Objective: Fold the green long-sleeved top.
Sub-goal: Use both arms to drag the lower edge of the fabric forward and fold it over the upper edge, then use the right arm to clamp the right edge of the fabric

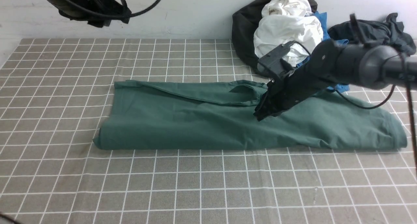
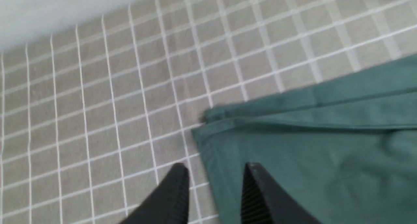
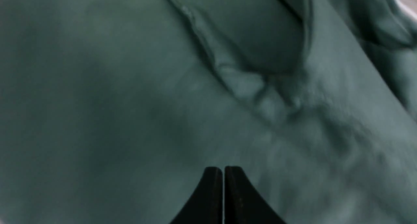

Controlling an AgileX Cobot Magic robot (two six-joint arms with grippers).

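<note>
The dark green cotton long-sleeved top (image 1: 228, 126) lies as a long left-to-right band on the grey checked tabletop (image 1: 195, 191), sleeves apparently tucked in. Lengthwise folding looks done; the crosswise folds seem left. The right arm's fingers (image 3: 213, 191) are pressed together, empty, over the band's middle. The left arm's fingers (image 2: 176, 191) are spread, raised above its left end.
</note>
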